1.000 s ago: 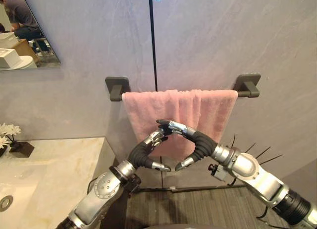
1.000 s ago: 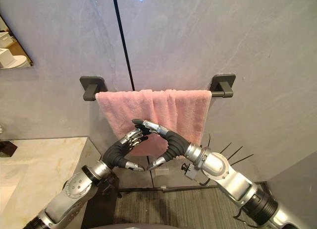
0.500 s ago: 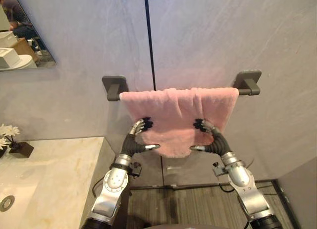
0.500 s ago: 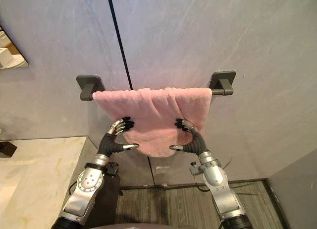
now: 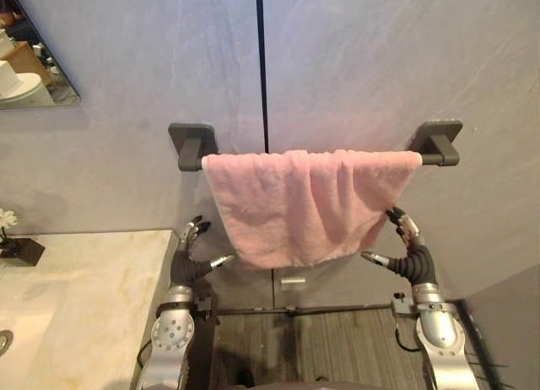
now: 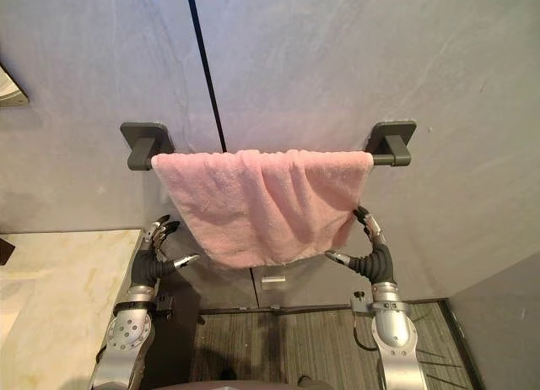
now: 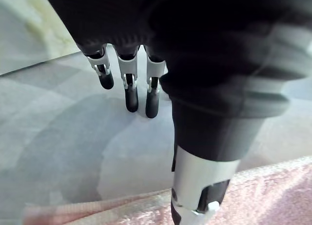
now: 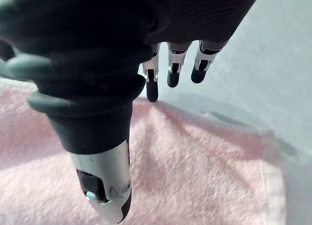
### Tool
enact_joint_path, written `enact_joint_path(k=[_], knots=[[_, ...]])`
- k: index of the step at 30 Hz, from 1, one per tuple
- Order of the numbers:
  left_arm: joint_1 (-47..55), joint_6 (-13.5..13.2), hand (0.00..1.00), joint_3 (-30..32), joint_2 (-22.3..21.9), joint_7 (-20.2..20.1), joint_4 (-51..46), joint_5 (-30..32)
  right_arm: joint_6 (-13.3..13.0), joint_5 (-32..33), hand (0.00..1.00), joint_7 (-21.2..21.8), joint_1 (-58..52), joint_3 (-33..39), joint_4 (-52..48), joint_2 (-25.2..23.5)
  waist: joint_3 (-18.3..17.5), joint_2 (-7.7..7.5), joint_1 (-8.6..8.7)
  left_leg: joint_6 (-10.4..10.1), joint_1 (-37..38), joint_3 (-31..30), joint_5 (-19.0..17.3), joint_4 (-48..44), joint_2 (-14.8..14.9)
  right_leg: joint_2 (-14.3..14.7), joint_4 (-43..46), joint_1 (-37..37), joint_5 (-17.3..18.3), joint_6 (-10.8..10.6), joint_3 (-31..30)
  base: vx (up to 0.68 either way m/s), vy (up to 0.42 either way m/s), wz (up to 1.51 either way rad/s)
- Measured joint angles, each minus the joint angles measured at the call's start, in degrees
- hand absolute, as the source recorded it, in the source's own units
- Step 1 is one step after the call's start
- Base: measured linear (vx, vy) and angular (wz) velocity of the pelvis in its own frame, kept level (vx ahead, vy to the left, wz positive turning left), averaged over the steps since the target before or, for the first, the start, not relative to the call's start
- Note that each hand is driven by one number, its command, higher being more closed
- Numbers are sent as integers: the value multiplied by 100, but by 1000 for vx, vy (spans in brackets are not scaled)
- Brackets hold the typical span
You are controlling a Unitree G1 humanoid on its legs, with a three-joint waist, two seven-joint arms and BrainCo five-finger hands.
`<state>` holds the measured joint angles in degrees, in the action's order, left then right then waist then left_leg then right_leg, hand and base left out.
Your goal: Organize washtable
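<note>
A pink towel point(image 5: 299, 204) hangs spread over a dark wall rail with brackets at its left end point(image 5: 192, 145) and right end point(image 5: 437, 142). My left hand point(image 5: 187, 257) is raised below the towel's left edge, apart from the cloth, fingers straight and holding nothing. My right hand point(image 5: 408, 248) stands by the towel's lower right corner, fingers straight, its fingertips point(image 8: 152, 91) close to the cloth point(image 8: 204, 166). The left wrist view shows the left hand's fingers point(image 7: 130, 91) before the grey wall, with the towel point(image 7: 273, 196) beside the thumb.
A marble washtable point(image 5: 76, 297) lies at the lower left, with a small dark block holding white flowers point(image 5: 17, 248) at its far edge. A mirror point(image 5: 29, 61) hangs at the upper left. Grey wall panels point(image 5: 380, 61) stand behind the rail.
Both hands have let go of the towel's front and drawn outward and down, the left to the left edge, the right to the right corner. The camera view has shifted a little.
</note>
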<state>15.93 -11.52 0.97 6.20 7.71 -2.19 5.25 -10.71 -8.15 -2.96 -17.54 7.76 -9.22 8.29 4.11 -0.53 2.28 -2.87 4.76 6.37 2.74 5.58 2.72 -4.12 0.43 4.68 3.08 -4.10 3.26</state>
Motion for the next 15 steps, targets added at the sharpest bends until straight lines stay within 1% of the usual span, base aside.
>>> enact_joint_path(k=[2, 4, 5, 7, 9, 11, 13, 15], knots=[[127, 0, 0, 80, -94, -12, 10, 1, 1, -165, 0, -10, -70, 92, 76, -5, 0, 0, 7, 0, -1, -1, -7, 2, 4, 3, -7, 3, 0, 0, 2, 0, 0, 0], [181, -1, 0, 145, -150, -17, 189, 1, 2, -232, 0, -16, -161, 164, 379, -3, 0, -2, -1, 0, -3, -15, -9, 16, 6, 4, -8, 8, 2, -2, 14, -14, -7, 2], [182, -1, 0, 174, -147, -44, 407, 5, 7, -349, 0, -13, -177, 177, 702, -2, 0, -1, 0, 1, -4, -33, -9, 32, 6, 3, -7, 13, 4, -4, 28, -32, -12, 7], [182, -2, 0, 177, -116, -125, 745, 18, 6, -385, 0, -7, -161, 172, 1214, -1, -2, 2, 2, 1, -5, -65, -8, 31, 9, -1, -9, 26, 4, -4, 64, -27, -10, 7], [186, 10, 0, 175, -108, -178, 1251, 19, 55, -457, 0, -5, -157, 168, 1944, -1, 0, 7, -3, 2, -22, -112, -6, 31, 8, -10, -9, 29, 6, -5, 127, -24, -10, 9], [187, 23, 0, 176, -82, -256, 1535, 17, 95, -563, 0, -2, -150, 164, 2329, 0, 4, 13, -6, 3, -35, -142, -6, 31, 8, -13, -9, 29, 9, -7, 140, -16, -5, 8], [187, 56, 0, 176, -31, -273, 2096, 16, 114, -566, 0, -4, -15, 134, 3062, 2, 6, 21, -2, 2, -34, -147, -6, 31, 6, -12, -10, 31, 13, -5, 147, -8, -3, 2], [187, 119, 0, 176, -24, -276, 2452, 4, 131, -543, 0, -5, 76, 85, 3534, 6, 8, 22, -4, 2, -33, -151, -6, 28, 3, -11, -10, 35, 19, -2, 151, 0, 0, 0]])
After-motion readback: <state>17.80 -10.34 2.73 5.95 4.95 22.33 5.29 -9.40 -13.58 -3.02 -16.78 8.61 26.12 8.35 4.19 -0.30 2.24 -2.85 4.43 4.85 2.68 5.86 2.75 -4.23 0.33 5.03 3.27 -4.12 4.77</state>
